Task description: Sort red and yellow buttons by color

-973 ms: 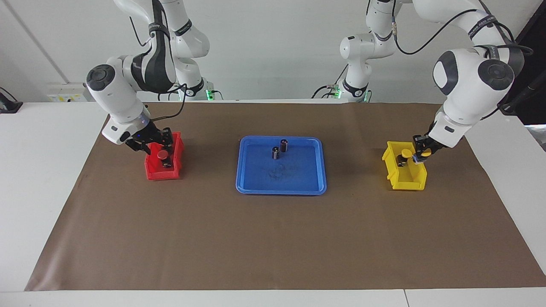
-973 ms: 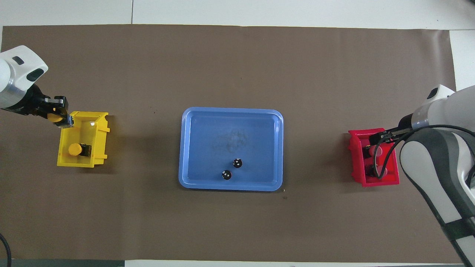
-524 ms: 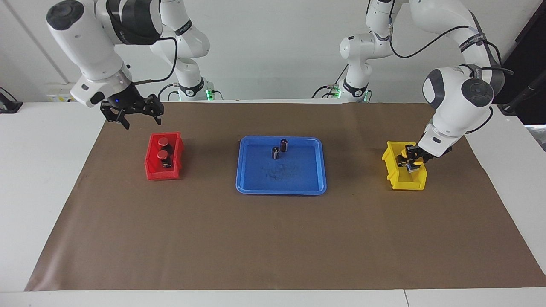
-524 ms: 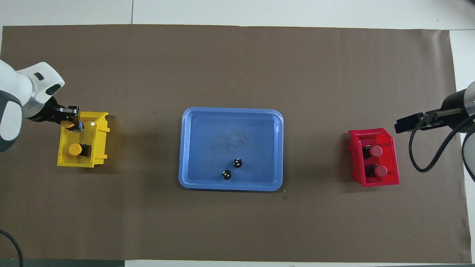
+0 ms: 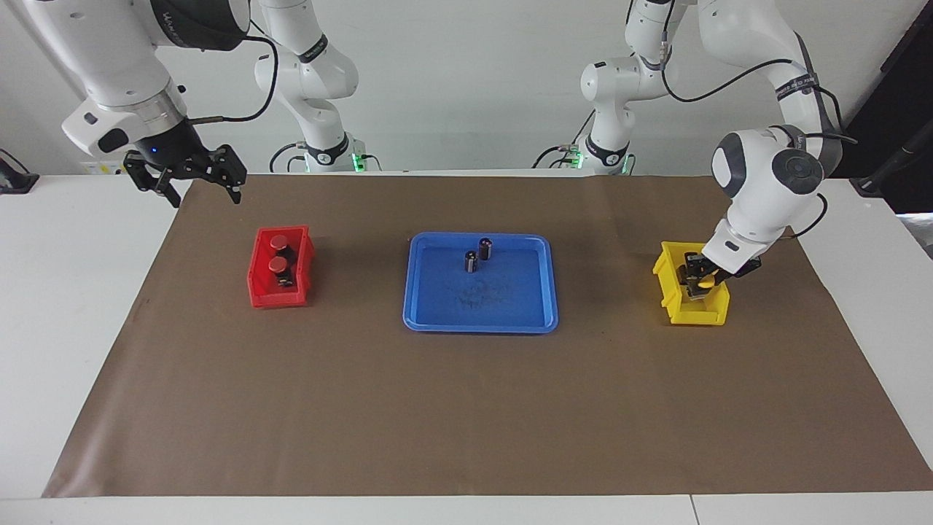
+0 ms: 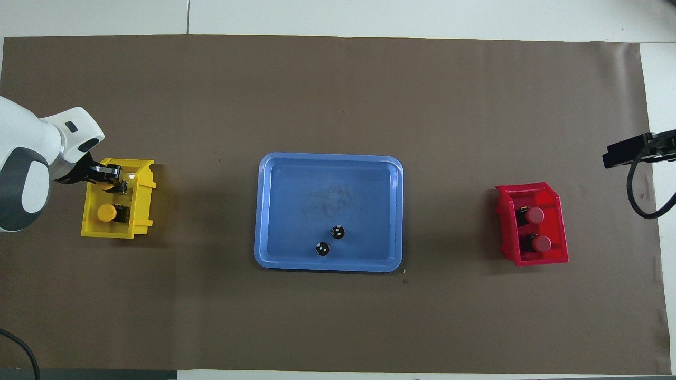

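counting two red buttons (image 6: 534,214), two yellow buttons (image 6: 107,212).

Yellow bin (image 6: 141,198) crowded: left gripper (image 5: 701,281) down inside w/ a yellow button (image 6: 107,212) beside it. Red bin (image 5: 256,286) open from above; right gripper (image 5: 195,182) up high, well apart. Blue tray (image 6: 264,211) mostly free, two dark cylinders (image 6: 330,240) at robots' edge.

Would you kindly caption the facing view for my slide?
Left gripper lowers a yellow button into the yellow bin; right gripper hangs open.
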### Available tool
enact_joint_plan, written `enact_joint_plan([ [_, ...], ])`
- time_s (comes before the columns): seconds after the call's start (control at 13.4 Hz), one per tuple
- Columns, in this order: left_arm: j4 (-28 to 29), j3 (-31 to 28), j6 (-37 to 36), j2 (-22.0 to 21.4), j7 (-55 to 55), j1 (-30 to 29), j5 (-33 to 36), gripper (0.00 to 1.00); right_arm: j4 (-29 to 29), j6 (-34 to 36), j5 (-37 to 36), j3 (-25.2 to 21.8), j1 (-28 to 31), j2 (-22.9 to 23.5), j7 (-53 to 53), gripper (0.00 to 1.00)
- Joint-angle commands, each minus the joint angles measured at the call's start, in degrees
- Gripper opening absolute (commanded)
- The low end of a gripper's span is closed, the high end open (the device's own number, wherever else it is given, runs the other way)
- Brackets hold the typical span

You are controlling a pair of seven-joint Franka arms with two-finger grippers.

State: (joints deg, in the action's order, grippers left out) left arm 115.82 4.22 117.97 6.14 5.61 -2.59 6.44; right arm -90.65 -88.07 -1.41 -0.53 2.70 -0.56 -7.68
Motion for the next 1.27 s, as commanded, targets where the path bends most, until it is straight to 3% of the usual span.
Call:
enact_joint_plan([
  [0.0, 3.8, -1.1, 4.2, -1.5, 3.1, 0.5, -3.1, 0.02, 1.3, 1.7, -0.9, 0.3, 0.6, 0.4, 0.7, 1.00],
  [1.2, 4.2, -2.1, 8.9, 1.0, 4.8, 0.5, -5.0, 0.01, 1.7, 2.4, -0.8, 0.5, -0.1, 0.2, 3.2, 1.00],
])
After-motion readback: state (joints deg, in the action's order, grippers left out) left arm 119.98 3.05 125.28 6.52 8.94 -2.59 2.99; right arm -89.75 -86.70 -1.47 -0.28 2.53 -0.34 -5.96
